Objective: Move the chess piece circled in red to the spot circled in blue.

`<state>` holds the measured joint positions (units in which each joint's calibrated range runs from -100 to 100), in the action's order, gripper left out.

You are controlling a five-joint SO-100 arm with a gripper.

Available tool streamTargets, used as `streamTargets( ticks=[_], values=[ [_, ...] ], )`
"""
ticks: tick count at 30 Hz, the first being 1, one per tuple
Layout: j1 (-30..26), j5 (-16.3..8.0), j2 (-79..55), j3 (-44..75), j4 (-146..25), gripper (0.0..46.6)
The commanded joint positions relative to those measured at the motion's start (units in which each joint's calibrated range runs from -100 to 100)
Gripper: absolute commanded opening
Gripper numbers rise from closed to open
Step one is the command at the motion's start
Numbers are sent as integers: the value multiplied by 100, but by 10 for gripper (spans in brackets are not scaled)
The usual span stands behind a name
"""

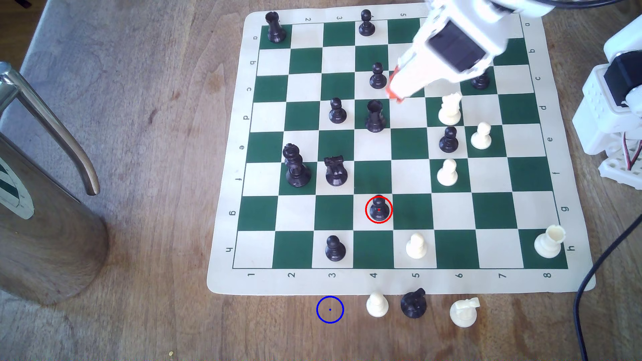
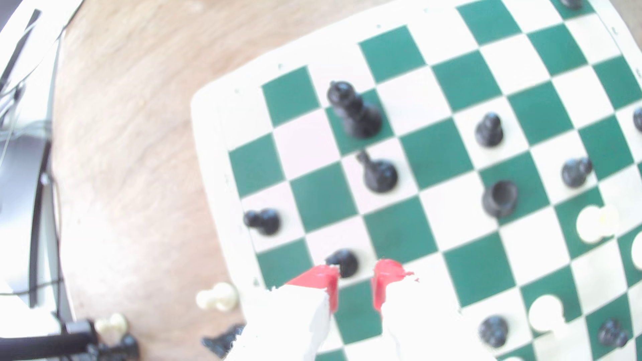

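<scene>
The small black pawn [image 1: 378, 209] stands upright inside the red circle on a cream square in row g of the board. In the wrist view this pawn [image 2: 344, 263] shows just past one red fingertip [image 2: 324, 277]. The blue circle [image 1: 330, 309] marks bare wood in front of the board's near edge, left of the off-board pieces in the exterior view. My gripper [image 1: 396, 93] hangs over rows c and d, several squares from the pawn. Its jaws [image 2: 356, 277] stand open with board and part of the pawn showing between them.
A black pawn [image 1: 377, 75] and black rook [image 1: 374, 116] stand close to the gripper. A white pawn [image 1: 377, 304], black knight [image 1: 413, 303] and white piece [image 1: 463, 312] sit off the board right of the blue circle. A metal jug [image 1: 45, 194] stands at the exterior view's left.
</scene>
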<state>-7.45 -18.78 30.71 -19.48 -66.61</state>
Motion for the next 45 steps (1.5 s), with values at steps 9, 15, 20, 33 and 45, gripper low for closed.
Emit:
streamTargets(
  ticks=[9, 15, 20, 33, 45],
  values=[
    [-667, -327, -1110, 642, -30, 110],
    [-941, -327, -1696, 706, 175, 108],
    [-925, -317, -2256, 715, 511, 109],
    [-667, -249, -2943, 987, 748, 161],
    [-620, -220, -3572, 1159, 871, 157]
  ],
)
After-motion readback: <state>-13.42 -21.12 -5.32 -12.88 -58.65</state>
